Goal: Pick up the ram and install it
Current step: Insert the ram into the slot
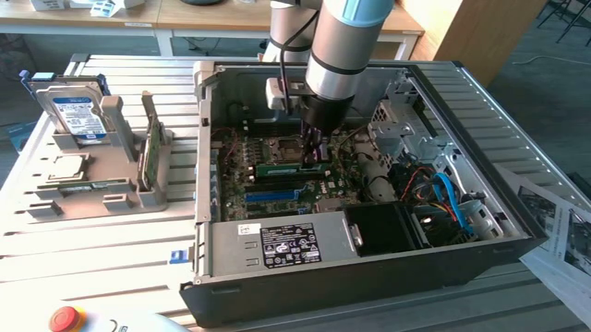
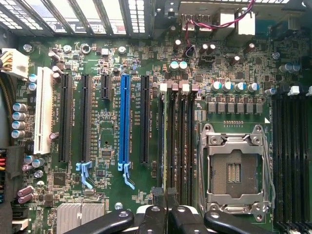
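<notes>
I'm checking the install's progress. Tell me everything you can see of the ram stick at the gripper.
The ram is a long, thin green circuit-board stick, standing on edge along a black memory slot near the CPU socket, inside the open computer case. The gripper is shut on its upper edge. Whether it is fully seated cannot be told.

Long thin green ram (image 2: 165,136), edge-up among black memory slots (image 2: 181,141), one end clasped by the claw (image 2: 166,195)

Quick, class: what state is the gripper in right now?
Gripper: shut on the ram, low over the motherboard.
</notes>
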